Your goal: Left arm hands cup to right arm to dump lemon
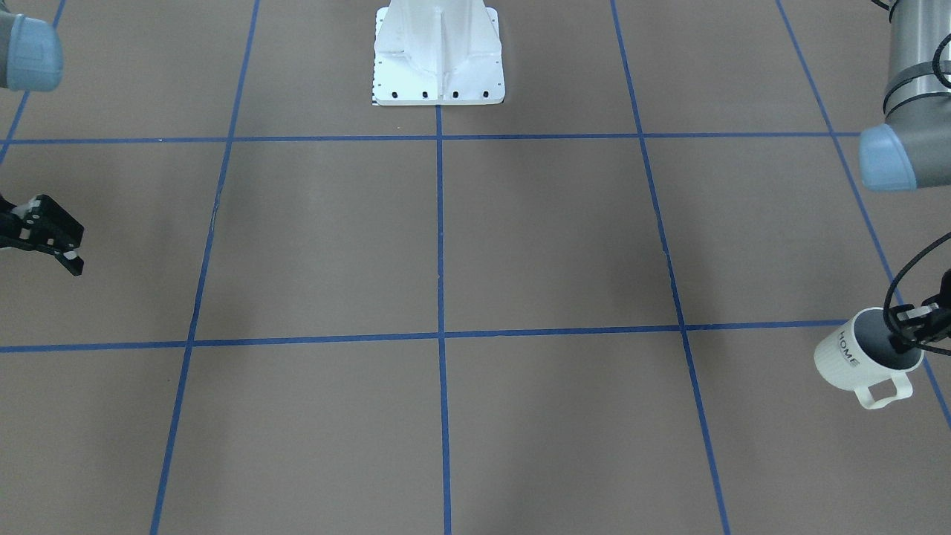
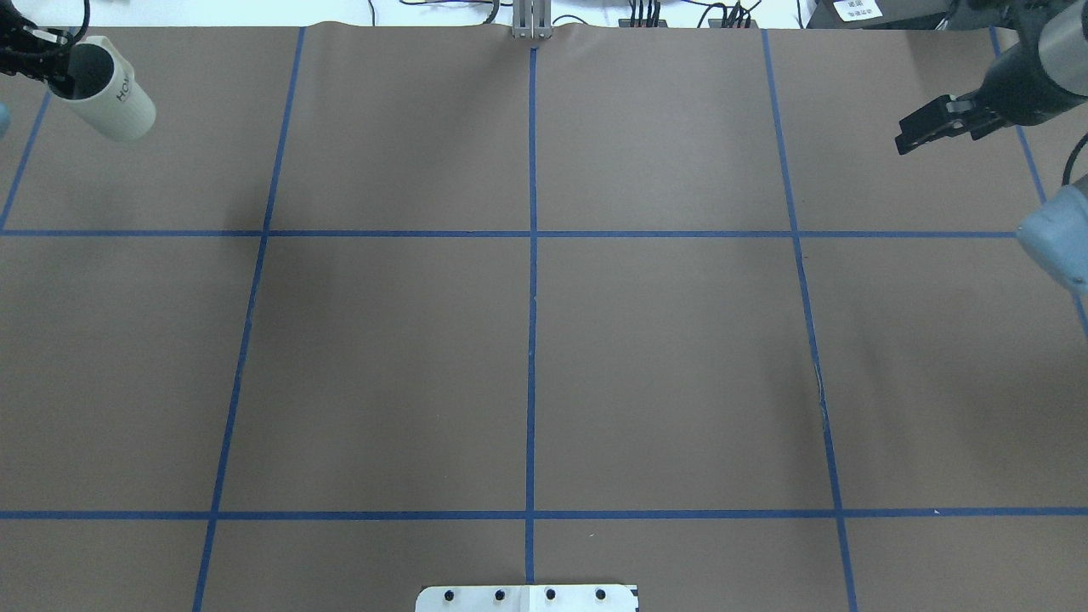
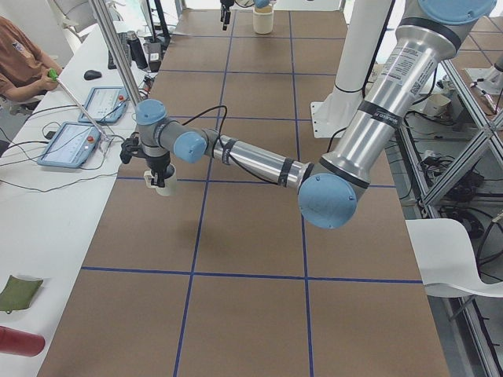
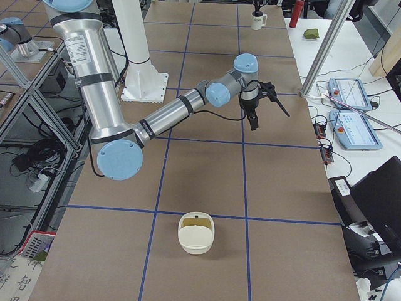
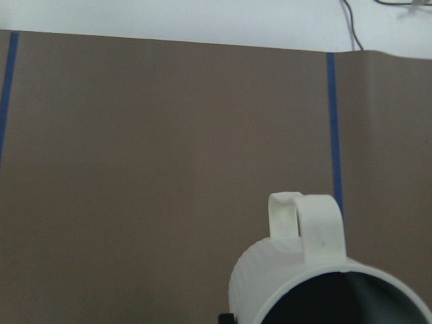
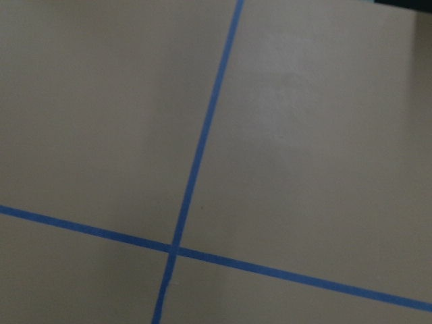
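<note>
The cup [image 1: 854, 355], a white mug with "HOME" lettering, hangs above the table at the far left corner [image 2: 110, 98]. My left gripper [image 1: 908, 334] is shut on its rim, one finger inside and one outside. The left wrist view shows the cup [image 5: 304, 277] from above, handle pointing away and its inside dark. The lemon shows in no view. My right gripper [image 2: 914, 132] is open and empty above the far right of the table, and it also shows in the front view [image 1: 56, 238]. The two grippers are about a table width apart.
The white robot base [image 1: 438, 59] stands at the robot's edge of the table. A cream container [image 4: 196, 233] sits on the table at the end on my right. A bench with tablets [image 3: 75, 141] and a seated person [image 3: 20, 63] runs along the operators' side.
</note>
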Controlling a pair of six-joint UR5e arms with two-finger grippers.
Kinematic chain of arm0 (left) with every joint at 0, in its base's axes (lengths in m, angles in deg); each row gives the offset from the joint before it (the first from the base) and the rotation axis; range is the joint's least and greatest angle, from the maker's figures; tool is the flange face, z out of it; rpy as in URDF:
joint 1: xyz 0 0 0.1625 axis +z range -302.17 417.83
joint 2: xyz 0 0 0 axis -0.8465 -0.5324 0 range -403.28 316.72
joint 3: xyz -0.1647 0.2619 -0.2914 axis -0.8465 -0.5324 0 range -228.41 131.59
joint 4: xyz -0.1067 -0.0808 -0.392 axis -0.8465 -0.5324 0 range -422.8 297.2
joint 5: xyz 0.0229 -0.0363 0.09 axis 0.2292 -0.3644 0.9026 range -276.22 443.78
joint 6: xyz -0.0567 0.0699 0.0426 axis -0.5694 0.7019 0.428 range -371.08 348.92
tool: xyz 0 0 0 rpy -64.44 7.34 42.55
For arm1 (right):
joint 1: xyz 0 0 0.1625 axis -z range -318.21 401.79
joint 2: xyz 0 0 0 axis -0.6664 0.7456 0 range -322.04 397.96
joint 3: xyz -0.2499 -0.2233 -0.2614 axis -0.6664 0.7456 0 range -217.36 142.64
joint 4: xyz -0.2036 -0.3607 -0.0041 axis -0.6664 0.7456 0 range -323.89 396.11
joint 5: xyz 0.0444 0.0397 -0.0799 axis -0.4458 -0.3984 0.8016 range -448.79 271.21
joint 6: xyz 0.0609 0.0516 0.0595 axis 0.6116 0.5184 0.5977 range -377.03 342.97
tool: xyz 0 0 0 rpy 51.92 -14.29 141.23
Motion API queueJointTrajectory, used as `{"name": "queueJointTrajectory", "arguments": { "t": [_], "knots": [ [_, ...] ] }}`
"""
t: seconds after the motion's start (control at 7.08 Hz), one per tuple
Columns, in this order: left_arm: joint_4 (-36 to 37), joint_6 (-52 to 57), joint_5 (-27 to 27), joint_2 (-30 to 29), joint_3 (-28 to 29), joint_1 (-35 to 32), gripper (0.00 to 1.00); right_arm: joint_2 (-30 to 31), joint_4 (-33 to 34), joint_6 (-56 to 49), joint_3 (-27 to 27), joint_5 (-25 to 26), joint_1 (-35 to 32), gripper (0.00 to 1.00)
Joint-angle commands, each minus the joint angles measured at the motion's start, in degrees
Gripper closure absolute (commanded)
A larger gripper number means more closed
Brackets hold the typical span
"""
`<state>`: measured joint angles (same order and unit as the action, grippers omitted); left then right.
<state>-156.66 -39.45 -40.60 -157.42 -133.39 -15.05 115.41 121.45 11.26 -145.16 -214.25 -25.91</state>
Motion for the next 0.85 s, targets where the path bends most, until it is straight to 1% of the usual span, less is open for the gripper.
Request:
{"name": "queueJointTrajectory", "arguments": {
  "t": [0.0,0.14,0.28,0.42,0.56,0.71],
  "knots": [
    [12.2,1.4,2.5,7.3,-11.1,3.7,1.0,9.1,-0.7,-3.3,-2.5,-3.6,-2.9,0.0],
    [11.9,0.2,1.7,10.1,-12.6,4.7,1.0,11.1,-0.7,-3.3,-2.9,-3.6,-3.1,0.0],
    [9.7,-2.1,-1.9,13.2,-12.9,4.8,1.0,13.6,-0.8,-2.7,-3.0,-3.1,-3.1,0.0],
    [5.1,-5.7,-5.7,16.1,-13.1,4.8,1.0,14.0,-1.5,-2.6,-2.7,-2.8,-3.3,0.0],
    [-1.2,-9.7,-6.0,18.8,-13.0,6.0,1.0,15.2,-2.5,-2.5,-2.9,-2.7,-3.6,0.0],
    [-5.2,-12.4,-6.0,21.0,-12.9,7.7,1.0,15.3,-2.6,-2.6,-2.8,-2.7,-3.6,0.0]
  ]
}}
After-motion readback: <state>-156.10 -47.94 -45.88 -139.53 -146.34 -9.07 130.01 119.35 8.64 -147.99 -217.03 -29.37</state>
